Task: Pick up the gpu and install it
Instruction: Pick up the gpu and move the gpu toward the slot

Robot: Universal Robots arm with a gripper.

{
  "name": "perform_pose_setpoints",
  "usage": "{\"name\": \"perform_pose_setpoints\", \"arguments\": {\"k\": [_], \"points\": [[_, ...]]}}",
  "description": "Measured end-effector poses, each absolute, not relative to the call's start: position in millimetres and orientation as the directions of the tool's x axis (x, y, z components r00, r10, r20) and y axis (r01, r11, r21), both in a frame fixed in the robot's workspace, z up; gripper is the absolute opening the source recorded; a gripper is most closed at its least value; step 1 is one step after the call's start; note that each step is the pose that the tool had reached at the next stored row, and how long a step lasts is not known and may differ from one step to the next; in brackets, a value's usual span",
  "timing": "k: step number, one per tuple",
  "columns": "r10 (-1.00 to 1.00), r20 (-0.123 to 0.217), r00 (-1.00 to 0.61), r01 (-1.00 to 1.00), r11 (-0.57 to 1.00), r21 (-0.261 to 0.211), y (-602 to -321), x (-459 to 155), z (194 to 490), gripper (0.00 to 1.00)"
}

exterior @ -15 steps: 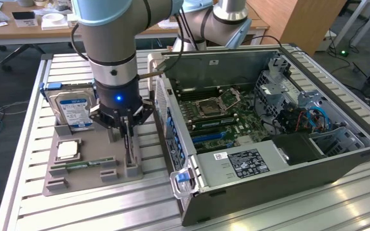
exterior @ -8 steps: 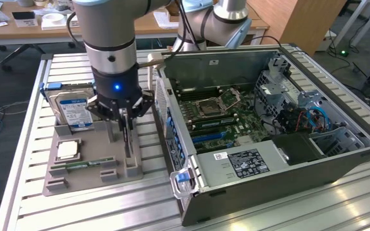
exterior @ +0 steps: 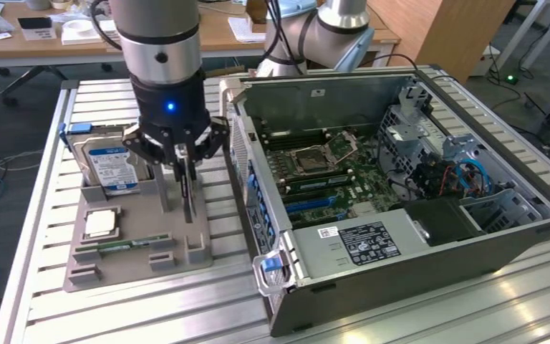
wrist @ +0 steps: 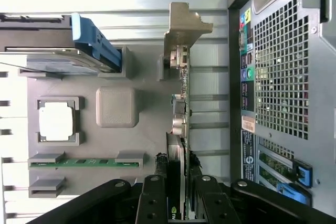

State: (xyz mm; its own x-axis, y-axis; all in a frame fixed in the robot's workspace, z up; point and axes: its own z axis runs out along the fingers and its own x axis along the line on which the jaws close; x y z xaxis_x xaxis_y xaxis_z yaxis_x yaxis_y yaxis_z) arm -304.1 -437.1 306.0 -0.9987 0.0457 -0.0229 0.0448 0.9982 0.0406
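Operator: Hand [exterior: 183,166] first. How does it stand?

Observer: Partly closed. Its two fingers [wrist: 154,200] pinch the gpu [wrist: 181,108] across its thin upper edge, well away from the silver bracket [wrist: 185,24]. The card hangs on edge above the grey holder [wrist: 149,140] on the tabletop [exterior: 84,315], just beside the open computer case [exterior: 418,244].

Operator: How do you expect the card to handle?

Observer: Light and stiff, I judge, but fragile, since it is a bare circuit board with small parts on its faces. The plain board edge is the sensible place to hold, as here. Pressure on the components or the connector edge could do harm. If the hold is off-centre, the card may want to tip toward the bracket end, which looks the heavier.

Operator: What can't you make out?

Observer: The card shows edge-on, so its faces are barely seen, and the finger links cover the exact contact. Further off, the hard drive [exterior: 112,168] stands upright in the same holder and the RAM stick [exterior: 127,244] stands on its long edge. Inside the case the motherboard [exterior: 323,168] shows, but the slot meant for the card is hard to pick out among the blue slots [exterior: 306,206].
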Motion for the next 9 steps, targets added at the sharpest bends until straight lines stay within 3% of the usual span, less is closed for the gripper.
{"name": "perform_pose_setpoints", "arguments": {"k": [9], "points": [[0.046,-0.023,-0.999,0.045,0.998,0.041,-437.1,-304.1,340.7,0.26]]}}
